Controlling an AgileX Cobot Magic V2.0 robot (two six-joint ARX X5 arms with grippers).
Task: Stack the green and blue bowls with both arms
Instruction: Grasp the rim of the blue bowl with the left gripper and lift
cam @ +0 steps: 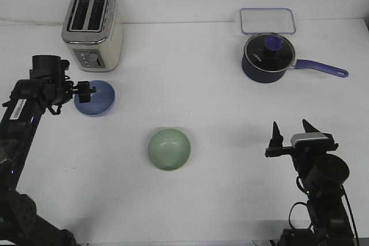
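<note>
The periwinkle blue bowl (97, 98) sits on the white table at the left, in front of the toaster. My left gripper (86, 91) reaches from the left to the bowl's left rim, with its fingers wide apart at the rim. The pale green bowl (169, 149) sits upright near the table's middle front, with nothing touching it. My right gripper (294, 131) is open and empty at the front right, with its fingers pointing away from me, well to the right of the green bowl.
A cream and silver toaster (92, 30) stands at the back left, just behind the blue bowl. A dark navy saucepan (268, 57) with a lid and a long handle stands at the back right, and a clear flat lid (268, 21) lies behind it.
</note>
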